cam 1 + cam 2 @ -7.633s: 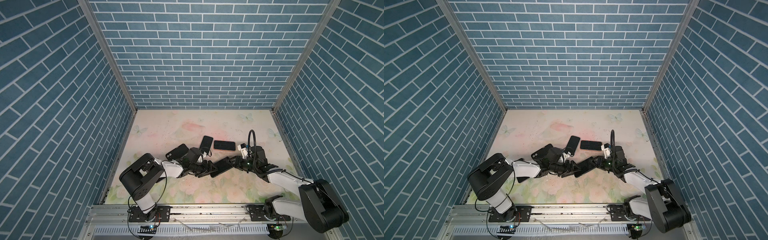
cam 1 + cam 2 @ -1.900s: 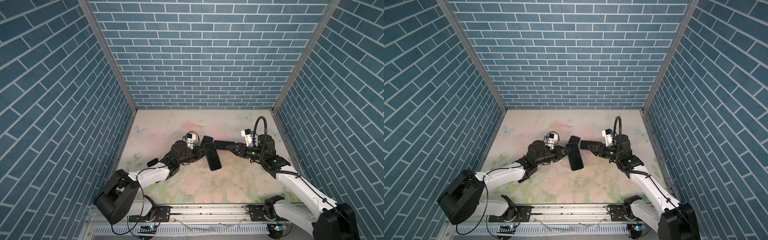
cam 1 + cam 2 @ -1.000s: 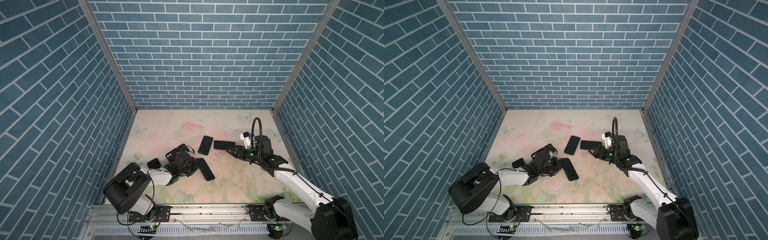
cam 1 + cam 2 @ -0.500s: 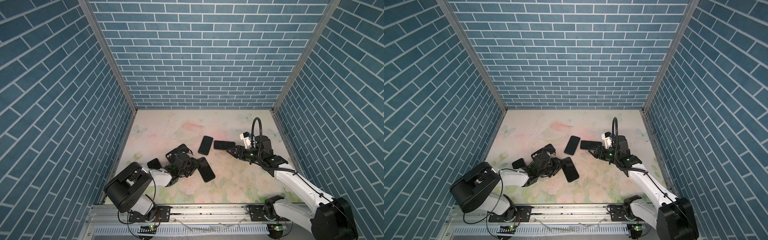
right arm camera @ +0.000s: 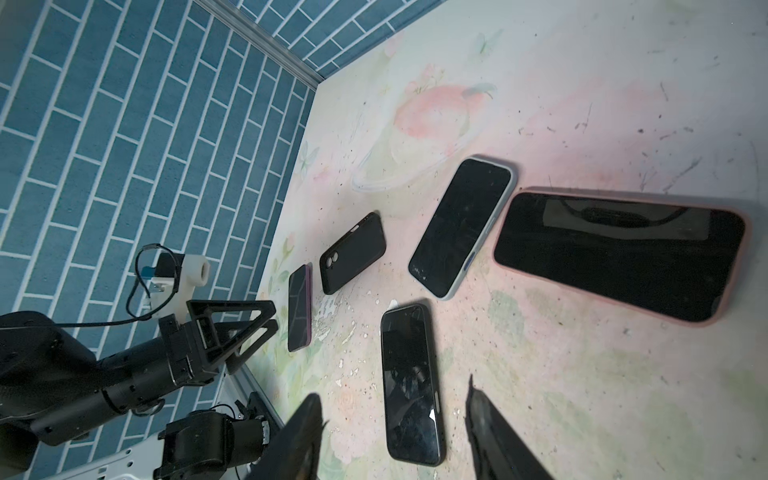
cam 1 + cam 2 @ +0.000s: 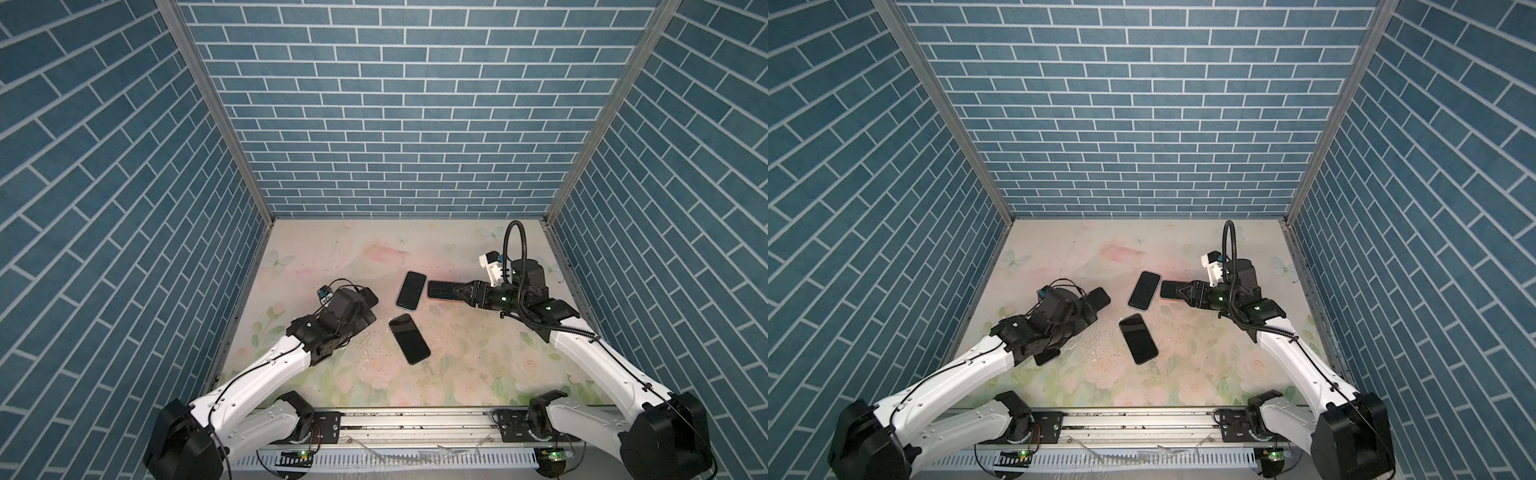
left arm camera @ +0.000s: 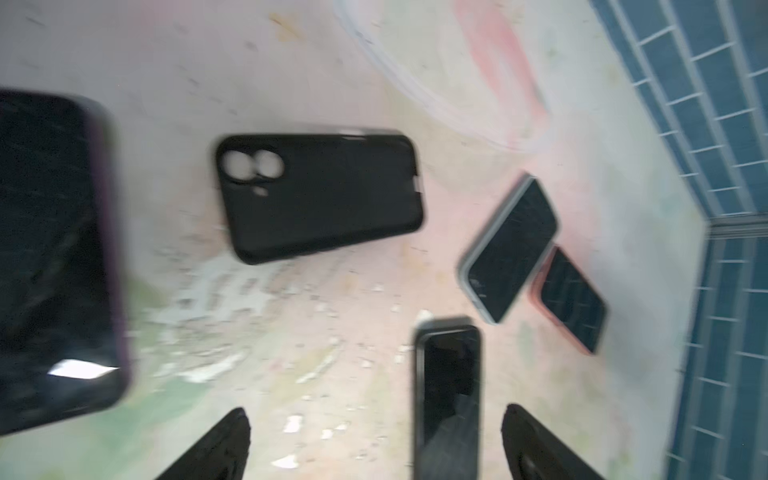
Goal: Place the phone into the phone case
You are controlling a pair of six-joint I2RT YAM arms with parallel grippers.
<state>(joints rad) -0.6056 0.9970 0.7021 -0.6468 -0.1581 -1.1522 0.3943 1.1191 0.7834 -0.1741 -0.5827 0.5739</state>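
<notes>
Phone (image 6: 409, 338) lies screen-up, flat on the worktop (image 6: 465, 374), near but apart from the empty black case (image 5: 352, 251). Left claw (image 7: 376, 436) wide, empty; right claw (image 5: 395, 432) half-spread, empty. Advise: pinch the long edges, match the camera cutout, seat corner-first.

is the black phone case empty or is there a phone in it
Empty. The black phone case lies by itself, and the pale table shows through its camera cutouts.
</notes>
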